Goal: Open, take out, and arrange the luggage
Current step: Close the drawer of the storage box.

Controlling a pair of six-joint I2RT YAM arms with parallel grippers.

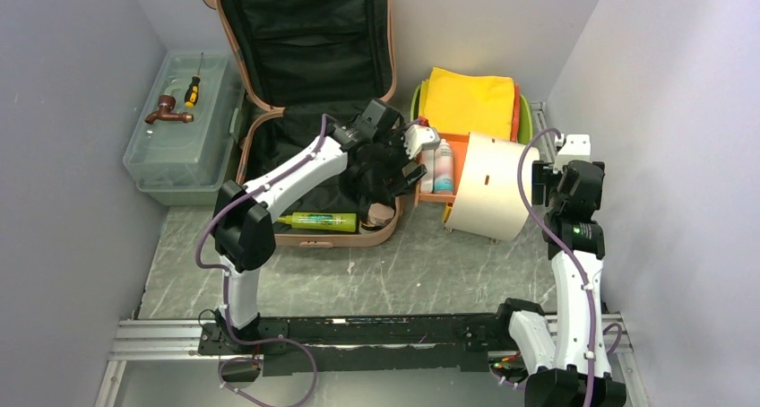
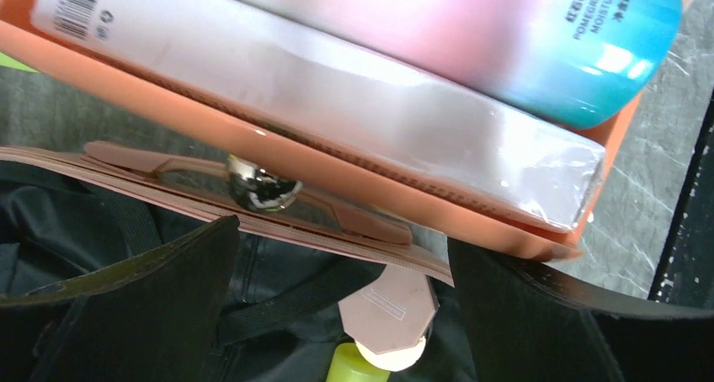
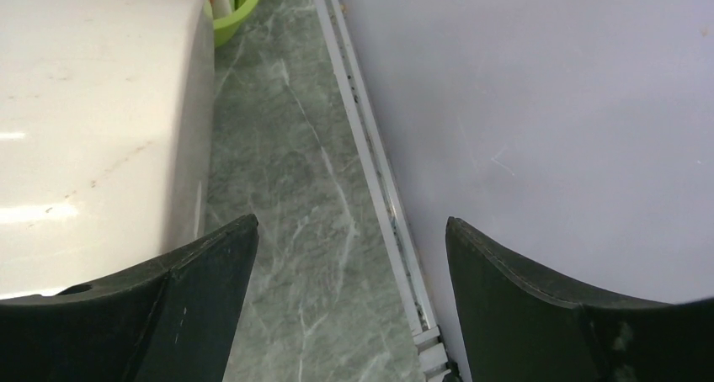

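We see the luggage (image 1: pixel 305 39) open by the back edge of the table (image 1: pixel 403 264), green bottle (image 1: pixel 318 220) still inside, left gripper (image 2: pixel 341 235) and right gripper (image 3: pixel 352 222) jaws apart, empty.

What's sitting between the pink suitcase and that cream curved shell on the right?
An orange tray holding a white box and a pink-blue bottle; the top view shows it.

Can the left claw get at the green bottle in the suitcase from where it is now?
Probably yes. The left claw is open over the right rim of the suitcase, which lies open, and the green bottle lies uncovered along its near wall with nothing between them.
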